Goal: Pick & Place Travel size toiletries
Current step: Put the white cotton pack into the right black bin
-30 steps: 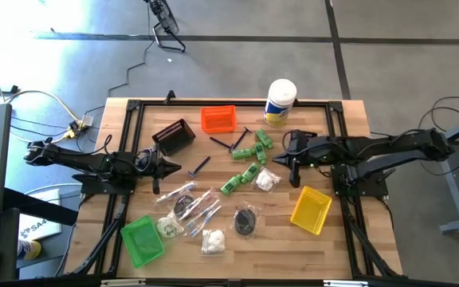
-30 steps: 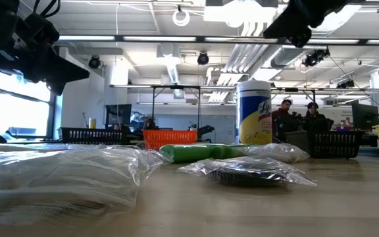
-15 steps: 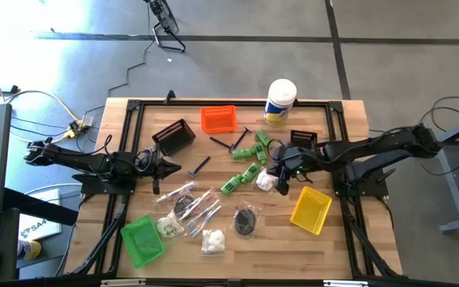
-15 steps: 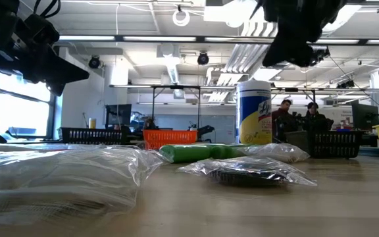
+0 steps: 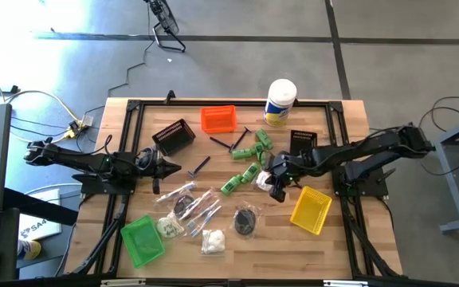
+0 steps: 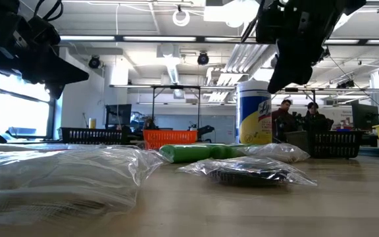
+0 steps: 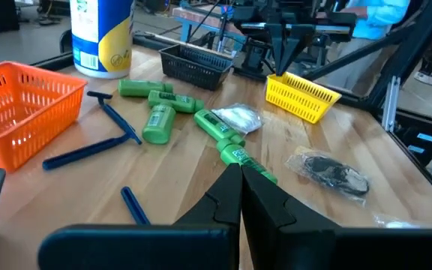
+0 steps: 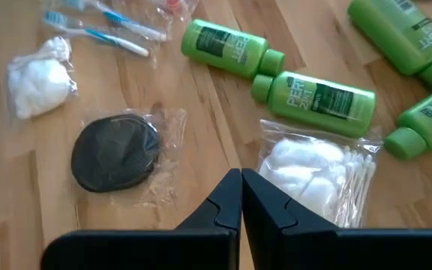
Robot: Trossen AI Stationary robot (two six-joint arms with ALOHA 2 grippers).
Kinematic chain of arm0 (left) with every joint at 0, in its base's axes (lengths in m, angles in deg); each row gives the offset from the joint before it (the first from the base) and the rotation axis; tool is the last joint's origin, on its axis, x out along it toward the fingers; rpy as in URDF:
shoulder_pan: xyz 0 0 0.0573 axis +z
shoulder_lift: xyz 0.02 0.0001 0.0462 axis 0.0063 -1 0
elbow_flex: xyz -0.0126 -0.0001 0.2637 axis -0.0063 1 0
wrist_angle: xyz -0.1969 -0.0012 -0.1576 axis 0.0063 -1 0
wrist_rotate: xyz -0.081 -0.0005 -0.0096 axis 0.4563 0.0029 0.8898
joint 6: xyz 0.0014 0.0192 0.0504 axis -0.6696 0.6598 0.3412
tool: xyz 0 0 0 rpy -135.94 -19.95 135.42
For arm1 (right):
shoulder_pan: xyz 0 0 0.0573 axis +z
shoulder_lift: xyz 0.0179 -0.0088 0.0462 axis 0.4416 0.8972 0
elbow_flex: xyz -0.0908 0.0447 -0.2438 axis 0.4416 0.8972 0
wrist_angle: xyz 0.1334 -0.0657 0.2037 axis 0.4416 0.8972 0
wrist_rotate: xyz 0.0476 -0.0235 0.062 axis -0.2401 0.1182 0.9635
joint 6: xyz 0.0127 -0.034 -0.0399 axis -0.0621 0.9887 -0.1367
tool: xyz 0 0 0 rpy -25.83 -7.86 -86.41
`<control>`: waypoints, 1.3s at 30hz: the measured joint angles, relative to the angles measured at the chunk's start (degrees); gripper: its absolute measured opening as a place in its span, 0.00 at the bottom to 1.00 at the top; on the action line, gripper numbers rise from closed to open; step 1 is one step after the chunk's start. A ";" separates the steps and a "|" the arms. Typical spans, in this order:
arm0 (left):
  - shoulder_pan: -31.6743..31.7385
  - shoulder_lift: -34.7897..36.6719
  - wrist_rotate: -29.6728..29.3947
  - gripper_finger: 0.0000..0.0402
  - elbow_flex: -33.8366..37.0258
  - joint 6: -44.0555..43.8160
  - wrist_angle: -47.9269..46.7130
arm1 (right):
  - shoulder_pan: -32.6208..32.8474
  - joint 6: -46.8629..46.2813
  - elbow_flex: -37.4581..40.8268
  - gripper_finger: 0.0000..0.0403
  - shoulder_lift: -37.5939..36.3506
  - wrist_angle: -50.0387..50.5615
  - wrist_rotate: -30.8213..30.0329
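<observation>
I am looking down on the wooden surface [image 5: 126, 211] carrying the whole spread, with the tall white canister [image 5: 280, 101] standing at its far edge and the orange bin [image 5: 218, 119], black bin [image 5: 174, 136], second black bin [image 5: 303, 139], yellow bin [image 5: 311, 210] and green bin [image 5: 142, 240] sitting around the middle. My right gripper [image 5: 276, 185] is reaching in toward the centre with its fingers pressed together and holding nothing, hanging just above a bag of white puffs [image 8: 313, 174] that is lying flat on the wood. The green mini bottles [image 8: 322, 98] are lying on their sides right beside that bag, on its far side. A dark round bundle [image 8: 115, 154] in clear wrap is resting near the bag, toward the front edge, with another small puff bag [image 8: 39, 76] and clear-wrapped toothbrushes [image 8: 105, 27] lying beyond it. My left gripper [image 5: 176, 168] is waiting at the left side of the surface, fingers together and empty, pointing at the blue razor [image 7: 113, 118] and the thin dark sticks [image 5: 220, 143]
</observation>
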 joint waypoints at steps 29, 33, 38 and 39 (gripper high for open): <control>0.00 0.02 -0.07 0.01 0.02 -0.02 -3.16 | 0.81 0.38 0.00 0.24 0.75 0.02 -4.05; 0.00 0.02 -0.07 0.01 0.02 -0.02 -3.92 | 1.98 0.38 0.00 0.45 0.75 0.02 -6.97; 0.00 0.02 -0.07 0.01 0.02 -0.01 -4.16 | 3.18 -1.15 0.00 0.66 0.75 0.59 -9.84; 0.00 0.02 -0.07 0.01 0.02 -0.02 -4.18 | 3.35 -1.61 0.00 0.69 0.75 0.87 -10.02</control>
